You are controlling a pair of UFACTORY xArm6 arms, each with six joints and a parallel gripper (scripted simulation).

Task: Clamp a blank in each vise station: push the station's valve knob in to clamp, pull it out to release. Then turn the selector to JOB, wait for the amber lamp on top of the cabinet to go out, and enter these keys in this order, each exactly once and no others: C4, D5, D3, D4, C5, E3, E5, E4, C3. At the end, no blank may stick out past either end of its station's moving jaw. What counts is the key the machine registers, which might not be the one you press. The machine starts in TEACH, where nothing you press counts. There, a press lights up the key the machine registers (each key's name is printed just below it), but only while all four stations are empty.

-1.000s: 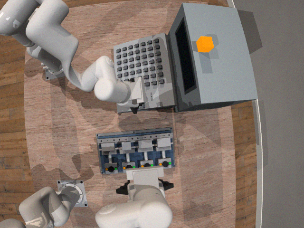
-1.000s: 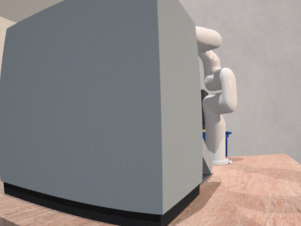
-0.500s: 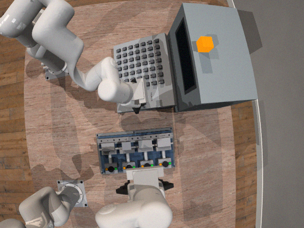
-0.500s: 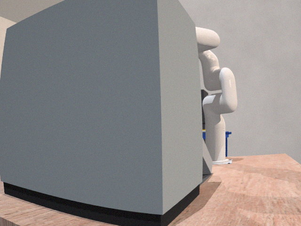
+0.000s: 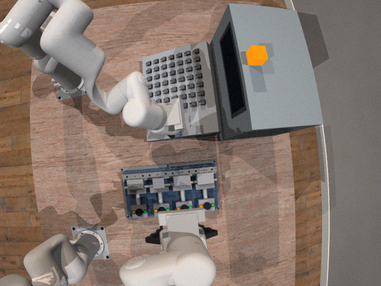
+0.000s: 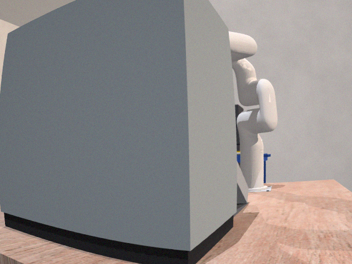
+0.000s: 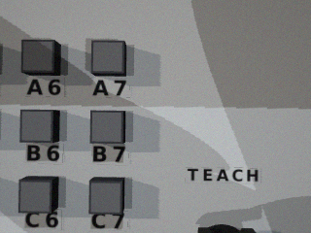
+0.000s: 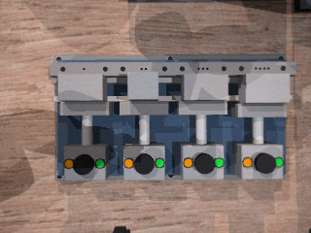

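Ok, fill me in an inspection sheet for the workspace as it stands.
Surface: wood-grain table, crossed by shadows.
Vise stations: a blank in each; the leftmost and rightmost in the right wrist view seem to overhang their jaws slightly.
Lamp: amber, atop the cabinet.
Key panel: TEACH label readable; selector setting unclear.
Clutter: nothing seen.
Left gripper: nearly closed; contents unclear.
Right gripper: open.
Cables: nothing seen.
Surroundings: plank floor, grey wall.
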